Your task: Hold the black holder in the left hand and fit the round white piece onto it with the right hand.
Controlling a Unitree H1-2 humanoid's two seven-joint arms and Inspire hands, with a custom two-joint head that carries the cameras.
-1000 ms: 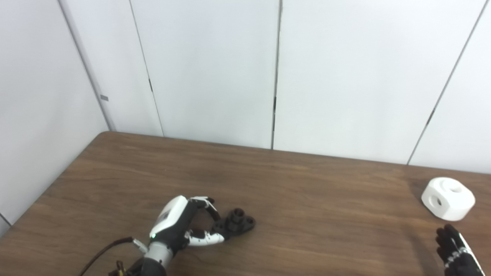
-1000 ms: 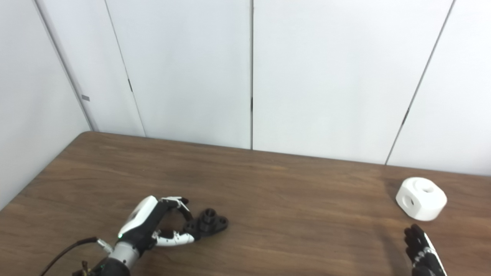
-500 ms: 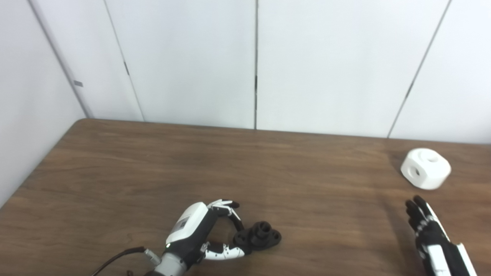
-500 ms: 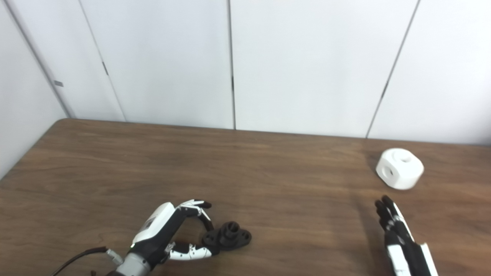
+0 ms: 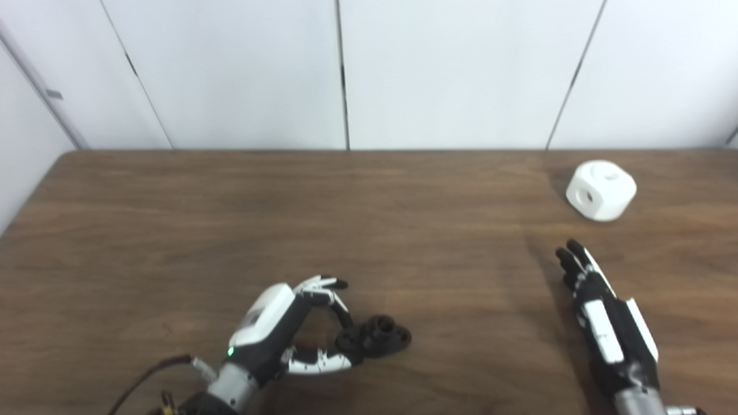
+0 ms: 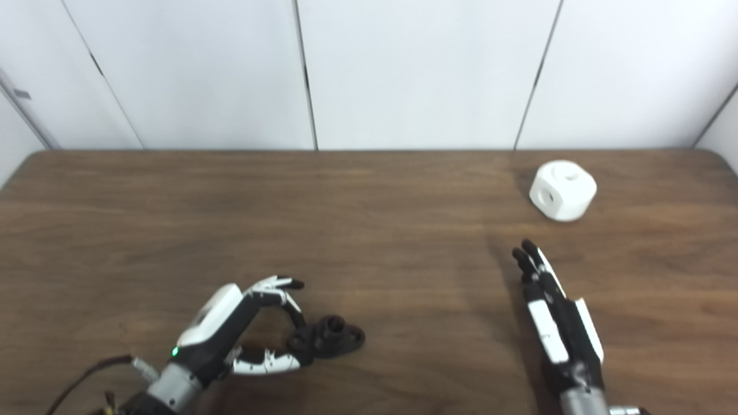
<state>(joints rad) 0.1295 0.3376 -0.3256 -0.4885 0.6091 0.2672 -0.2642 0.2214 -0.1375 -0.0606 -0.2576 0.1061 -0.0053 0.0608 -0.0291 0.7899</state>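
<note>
The black holder [image 5: 377, 336] lies flat on the brown wooden table [image 5: 173, 230], near the front edge and a little left of the middle. It is a small dark part with a raised round stub on top. The left hand [image 5: 282, 328] sits just beside it on its left side, curled around it: the fingers [image 5: 323, 285] arch over from above and behind, and the thumb [image 5: 320, 363] reaches in along the table from the near side. The tips meet the holder's left end, so the hand appears to pinch it there, though the holder rests on the table. A cable [image 5: 153, 374] trails from the wrist toward the bottom left corner.

The round white piece [image 5: 601, 189] stands far off on the right, close to the back edge of the table. It is a chunky rounded block with a hole in its top and another in its side. The right hand [image 5: 605, 323] lies well short of it, nearer the front, with its fingers straight, together and pointing toward the piece. It holds nothing and touches neither part.

Behind the table stands a plain white panelled wall [image 5: 450, 69].
</note>
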